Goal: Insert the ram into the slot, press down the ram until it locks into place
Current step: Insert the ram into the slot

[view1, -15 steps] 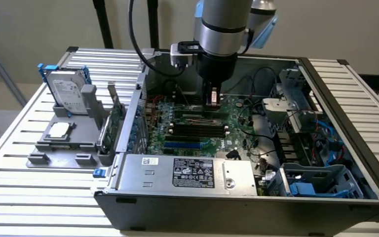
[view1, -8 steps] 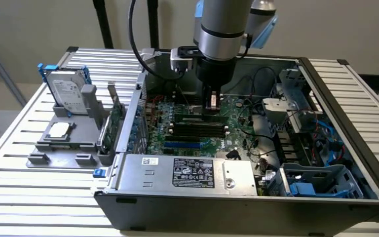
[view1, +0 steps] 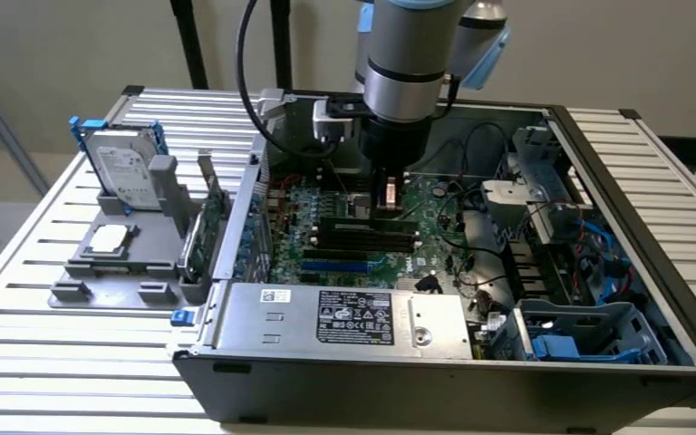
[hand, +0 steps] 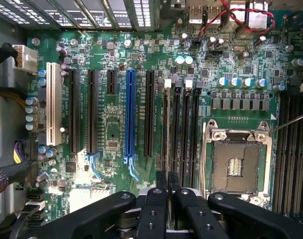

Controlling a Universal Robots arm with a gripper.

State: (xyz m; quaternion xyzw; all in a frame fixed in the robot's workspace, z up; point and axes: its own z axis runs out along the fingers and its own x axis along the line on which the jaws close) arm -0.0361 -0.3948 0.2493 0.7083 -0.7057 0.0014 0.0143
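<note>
Pressing seems to be going on: claw, fingers pressed together, is bearing down on the ram, which is sitting in the slot near the blue slot. Locking is probably calling for a straight, even push.

Exterior cam high, oblique, mid range, looking down into open PC case on slatted table, wrist cam close, facing straight down at motherboard, gripper in foreground, shared: motherboard, black memory slots, blue slot
</note>
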